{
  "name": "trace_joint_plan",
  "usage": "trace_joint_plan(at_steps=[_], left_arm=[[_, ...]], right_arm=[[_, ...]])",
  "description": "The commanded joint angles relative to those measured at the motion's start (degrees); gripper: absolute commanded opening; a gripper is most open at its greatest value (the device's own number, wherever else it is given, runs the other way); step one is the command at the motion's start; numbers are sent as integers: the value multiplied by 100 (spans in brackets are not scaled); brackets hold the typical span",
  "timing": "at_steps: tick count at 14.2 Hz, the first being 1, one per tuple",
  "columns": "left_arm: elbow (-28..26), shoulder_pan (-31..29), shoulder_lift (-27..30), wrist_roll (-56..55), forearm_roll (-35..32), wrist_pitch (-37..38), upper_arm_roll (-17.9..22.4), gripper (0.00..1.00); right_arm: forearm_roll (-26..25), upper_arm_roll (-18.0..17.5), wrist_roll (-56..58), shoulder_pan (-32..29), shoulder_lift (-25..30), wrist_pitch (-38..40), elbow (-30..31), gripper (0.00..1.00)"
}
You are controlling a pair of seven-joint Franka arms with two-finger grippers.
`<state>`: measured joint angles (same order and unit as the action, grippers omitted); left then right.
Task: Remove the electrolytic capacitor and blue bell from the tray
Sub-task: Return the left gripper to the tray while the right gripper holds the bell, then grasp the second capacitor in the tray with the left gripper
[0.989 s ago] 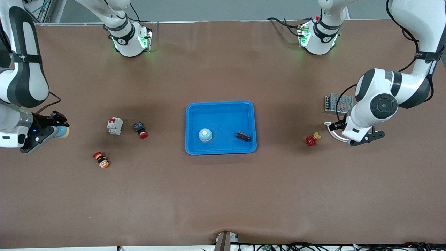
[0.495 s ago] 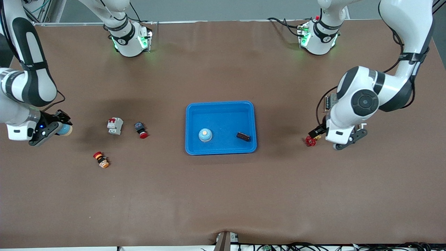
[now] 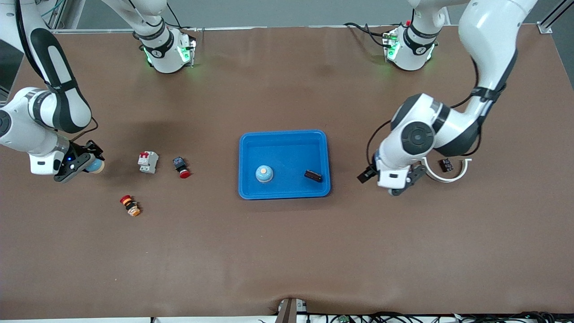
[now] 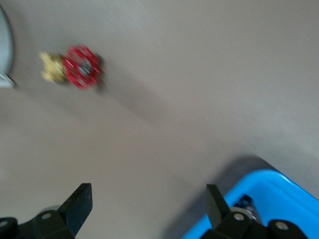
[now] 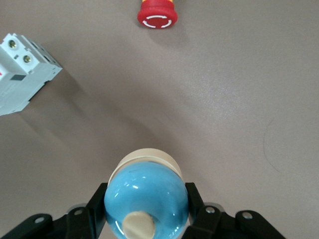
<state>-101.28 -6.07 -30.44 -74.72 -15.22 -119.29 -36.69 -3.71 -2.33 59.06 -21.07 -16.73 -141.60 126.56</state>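
Note:
A blue tray (image 3: 284,133) sits mid-table; its corner shows in the left wrist view (image 4: 271,196). In it are a light blue bell (image 3: 264,173) and a dark brown capacitor (image 3: 313,175). My right gripper (image 3: 91,164) hovers over the table at the right arm's end, beside the white breaker. It is shut on a second light blue bell (image 3: 95,166) with a cream base, seen close in the right wrist view (image 5: 145,191) between the fingers (image 5: 195,199). My left gripper (image 3: 372,178) is open and empty, just beside the tray at the left arm's end; in its own view the gripper (image 4: 148,209) is above bare table.
A white circuit breaker (image 3: 148,162) (image 5: 24,74), a red push button (image 3: 181,167) (image 5: 157,15) and a red-and-yellow button (image 3: 130,205) lie between the right gripper and the tray. A red valve (image 4: 82,67) lies under the left hand. A white ring part (image 3: 448,176) lies beside it.
The left arm has swung from the table's end toward the tray, passing over the red valve. The right gripper, still holding the bell, has moved a little toward the tray.

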Motion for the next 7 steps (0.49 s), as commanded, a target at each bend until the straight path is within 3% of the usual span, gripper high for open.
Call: trace_joint_plan(at_steps=[1,4,7], left_arm=[[520,455,-453,-507,19,20,30,100],[557,694,-700,-1086,-252,-470,48,100],[574,984,-1007,-1780,-700,-752,48,87]], right_arm=[[-7,-136,89,-169,4,-210,140,39],[-7,-145,89,-161,-49,-281,158,39],[2,-153,80,-152,-207,-473,202,39]])
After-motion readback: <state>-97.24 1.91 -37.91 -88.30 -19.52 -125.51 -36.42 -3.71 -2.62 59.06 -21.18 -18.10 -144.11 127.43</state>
